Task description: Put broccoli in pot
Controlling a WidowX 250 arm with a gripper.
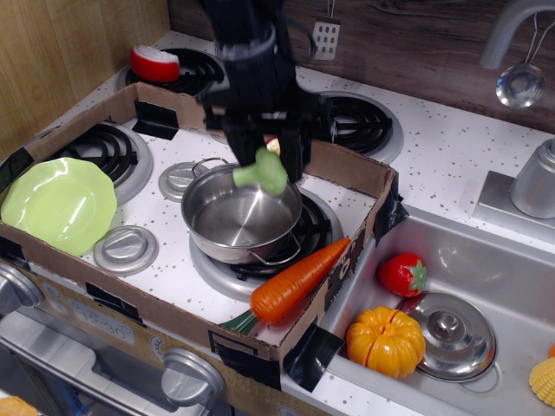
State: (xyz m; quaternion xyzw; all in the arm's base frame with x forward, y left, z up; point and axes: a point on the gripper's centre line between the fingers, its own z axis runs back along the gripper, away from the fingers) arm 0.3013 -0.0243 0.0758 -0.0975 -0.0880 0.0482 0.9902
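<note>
1. Gripper [264,165], black, hangs down from the top of the view; its two fingers [238,144] straddle the broccoli [263,172] and are closed on it.
2. Broccoli: light green, tilted, stem toward the left. Held in the air over the far rim of the pot [240,211], apart from the pot's inside.
3. Pot: shiny steel, upright, nothing lying in it. Sits on a black burner [305,236] inside a shallow cardboard box [260,340]. One wire handle faces the near side, the other the far left.
4. A purple-rimmed cut piece [276,145], mostly hidden behind the gripper, lies beside the far wall of the box.
5. Carrot [295,277], orange, lies at a slant just right of the pot, its tip toward the box's right wall.
6. Green plate [59,203] rests flat at the box's left end, well apart from the pot.
7. Red-and-white toy [154,63] sits on the far left burner, outside the box.
8. Sink [512,286] to the right holds a strawberry [402,274], an orange pumpkin [385,340] and a steel lid [453,334] with a knob.
</note>
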